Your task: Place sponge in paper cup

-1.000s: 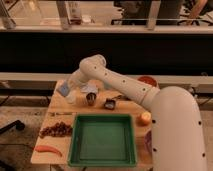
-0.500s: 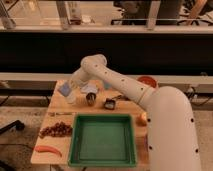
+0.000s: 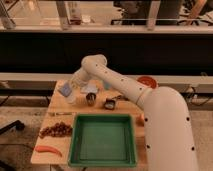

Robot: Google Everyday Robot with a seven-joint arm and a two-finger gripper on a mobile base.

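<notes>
My gripper [image 3: 71, 89] is at the back left of the wooden table [image 3: 125, 107], at the end of the white arm that reaches in from the lower right. It is partly open and opening, by a light blue sponge [image 3: 64, 90], tilted a little above the table. A small white paper cup [image 3: 72, 99] seems to stand just below and right of the sponge, partly hidden by the gripper. I cannot tell whether the sponge touches the cup.
A green tray [image 3: 102, 141] fills the table's front middle. Two small dark cans [image 3: 91, 99] [image 3: 110, 104] stand behind it. An orange bowl [image 3: 146, 81] is at the back right. A reddish-brown cluster [image 3: 56, 130], a red chili [image 3: 47, 149] and a utensil [image 3: 57, 114] lie at the left.
The gripper with the sponge has dipped slightly lower over the table's back left. Nothing else has moved.
</notes>
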